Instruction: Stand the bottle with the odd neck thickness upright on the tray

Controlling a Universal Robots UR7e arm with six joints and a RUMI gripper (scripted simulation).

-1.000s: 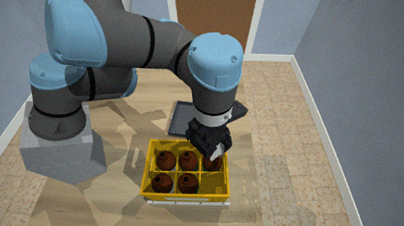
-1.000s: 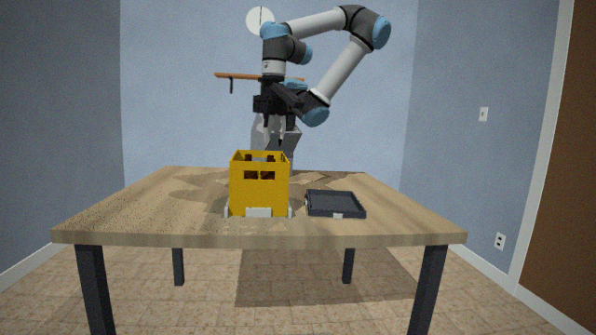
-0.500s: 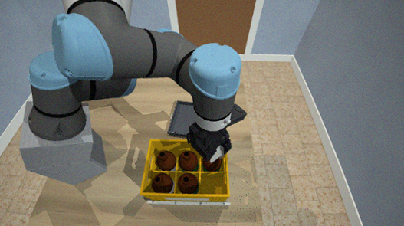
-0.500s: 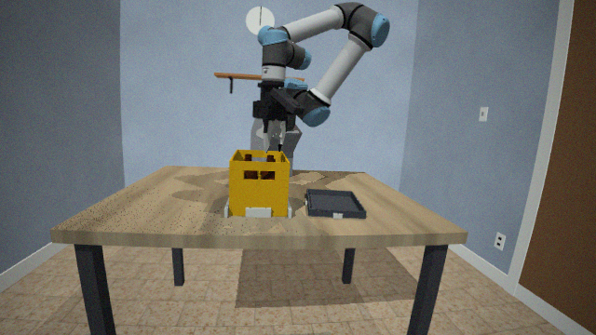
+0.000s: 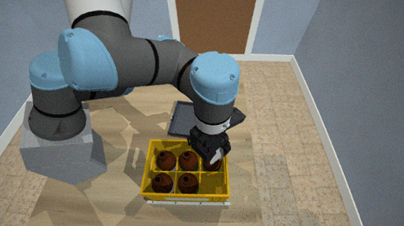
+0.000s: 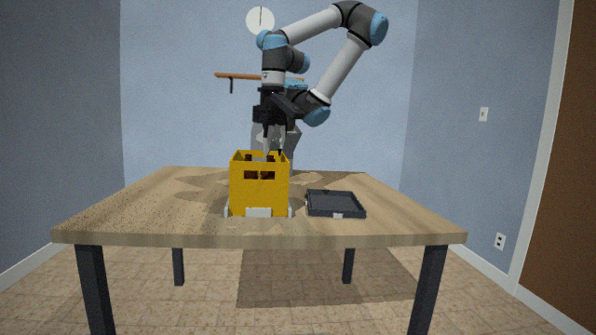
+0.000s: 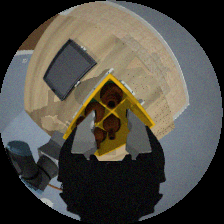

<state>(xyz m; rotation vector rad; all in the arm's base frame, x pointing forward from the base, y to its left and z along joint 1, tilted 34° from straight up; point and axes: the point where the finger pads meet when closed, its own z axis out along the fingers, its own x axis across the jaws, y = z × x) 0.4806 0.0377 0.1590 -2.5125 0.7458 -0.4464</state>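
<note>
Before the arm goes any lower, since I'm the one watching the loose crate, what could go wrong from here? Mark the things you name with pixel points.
The spread fingers of the black gripper (image 5: 220, 156) (image 6: 273, 154) (image 7: 111, 142) are down at the rim of the yellow plastic crate (image 5: 185, 199) (image 6: 259, 195) (image 7: 138, 108); a sideways move could catch a wall and shift or tilt it.

The brown bottles (image 5: 187, 183) (image 7: 111, 94) stand one per compartment, so a finger might knock a neighbour or a divider.

Their necks look alike here, so the wrong one could be picked.
</note>
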